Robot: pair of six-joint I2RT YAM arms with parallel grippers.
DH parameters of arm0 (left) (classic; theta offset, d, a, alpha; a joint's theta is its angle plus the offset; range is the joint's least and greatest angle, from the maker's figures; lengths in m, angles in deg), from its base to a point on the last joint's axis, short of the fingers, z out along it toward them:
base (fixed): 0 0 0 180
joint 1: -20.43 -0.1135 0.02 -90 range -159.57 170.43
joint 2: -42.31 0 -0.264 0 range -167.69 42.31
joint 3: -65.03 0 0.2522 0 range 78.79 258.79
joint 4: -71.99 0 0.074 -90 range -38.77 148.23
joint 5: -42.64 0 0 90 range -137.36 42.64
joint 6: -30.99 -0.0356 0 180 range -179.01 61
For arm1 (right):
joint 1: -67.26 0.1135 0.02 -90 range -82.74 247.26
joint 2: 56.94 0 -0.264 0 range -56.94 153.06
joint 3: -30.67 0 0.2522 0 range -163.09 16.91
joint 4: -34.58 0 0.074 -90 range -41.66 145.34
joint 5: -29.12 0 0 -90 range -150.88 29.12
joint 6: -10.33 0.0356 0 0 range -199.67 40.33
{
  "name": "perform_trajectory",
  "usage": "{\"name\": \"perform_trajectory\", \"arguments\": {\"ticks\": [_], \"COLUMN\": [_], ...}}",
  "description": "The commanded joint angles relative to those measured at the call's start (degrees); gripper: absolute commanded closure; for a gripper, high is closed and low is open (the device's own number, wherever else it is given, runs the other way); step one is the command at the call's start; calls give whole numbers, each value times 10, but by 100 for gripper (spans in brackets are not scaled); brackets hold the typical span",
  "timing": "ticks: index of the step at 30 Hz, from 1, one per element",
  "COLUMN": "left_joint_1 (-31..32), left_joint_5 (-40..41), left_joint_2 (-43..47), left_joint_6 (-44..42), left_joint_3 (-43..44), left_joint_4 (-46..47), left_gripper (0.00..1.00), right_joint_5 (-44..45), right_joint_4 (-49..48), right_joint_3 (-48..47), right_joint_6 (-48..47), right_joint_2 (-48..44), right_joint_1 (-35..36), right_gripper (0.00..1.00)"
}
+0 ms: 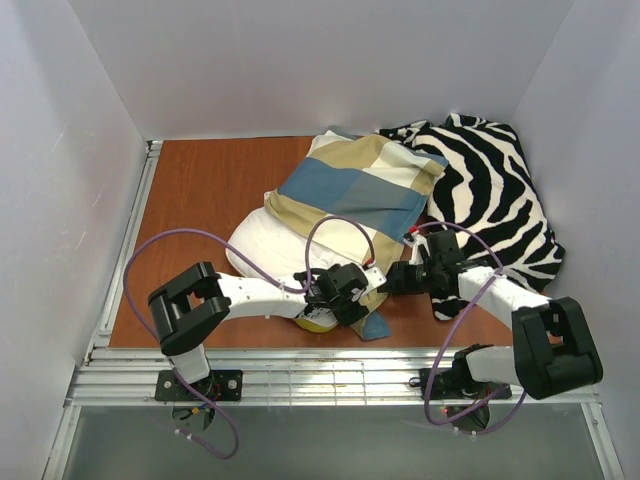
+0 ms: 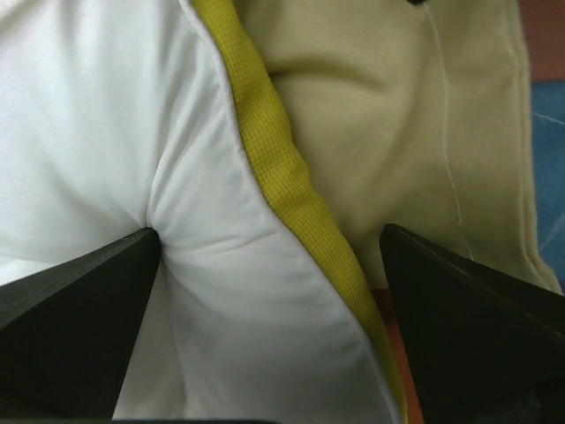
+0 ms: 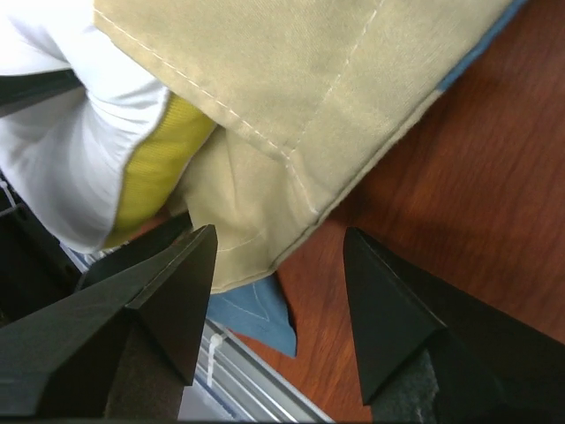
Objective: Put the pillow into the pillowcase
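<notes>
Close in, my left gripper (image 2: 269,231) stands spread wide, with the pillow (image 2: 97,115) bulging its white corner and yellow edge between the jaws. My right gripper (image 3: 281,231) is parted too, and the tan hem of the pillowcase (image 3: 291,79) hangs between its jaws above the table (image 3: 468,194). Farther back, the pillowcase drapes over the pillow, beside a zebra-striped cloth (image 1: 490,190).

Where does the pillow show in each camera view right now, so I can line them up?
Top external: pillow lies left of centre, partly under the pillowcase.
Left wrist: pillow fills the left and centre.
Right wrist: pillow sits in the upper left.
Shared landmark: its yellow edge against the tan pillowcase fabric. It also shows in the right wrist view, and as a sliver in the top view.
</notes>
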Motion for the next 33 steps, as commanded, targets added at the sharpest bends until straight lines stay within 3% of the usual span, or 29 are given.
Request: {"name": "perform_trajectory", "arguments": {"ticks": [1, 4, 8, 10, 11, 14, 18, 21, 22, 24, 27, 33], "left_joint_1": [-5, -5, -5, -5, -5, -10, -36, -83, -100, -163, -228, -270], "left_joint_5": [89, 90, 76, 75, 87, 105, 93, 62, 25, -38, -169, -284], "left_joint_2": [-22, -13, 28, 36, 30, 11, -40, -75, -68, -45, 19, 53], "left_joint_6": [30, 45, 45, 36, 36, 36, 56, 81, 101, 129, 182, 265], "left_joint_3": [11, 21, 36, 43, 44, 38, 33, 49, 58, 86, 122, 213], "left_joint_4": [-6, -4, -9, -19, -23, -35, -42, -49, -48, -44, -10, -12], "left_gripper": [8, 14, 12, 11, 10, 7, 9, 23, 53, 96, 100, 100], "right_joint_5": [-22, -28, -21, -20, -20, -21, -26, -34, -42, -48, -54, -28], "right_joint_4": [-66, -78, -84, -89, -89, -88, -87, -84, -83, -77, -77, -37], "right_joint_3": [-3, -17, -30, -28, -28, -29, -27, -29, -33, -51, -100, -241], "right_joint_6": [0, 0, -3, -3, -2, -5, -9, -18, -28, -41, -64, -134], "right_joint_2": [38, 73, 101, 107, 110, 106, 93, 81, 80, 73, 66, 95], "right_joint_1": [-1, 5, 20, 22, 22, 23, 22, 24, 27, 38, 73, 137], "right_gripper": [46, 45, 48, 58, 71, 87, 99, 99, 99, 99, 99, 99]}}
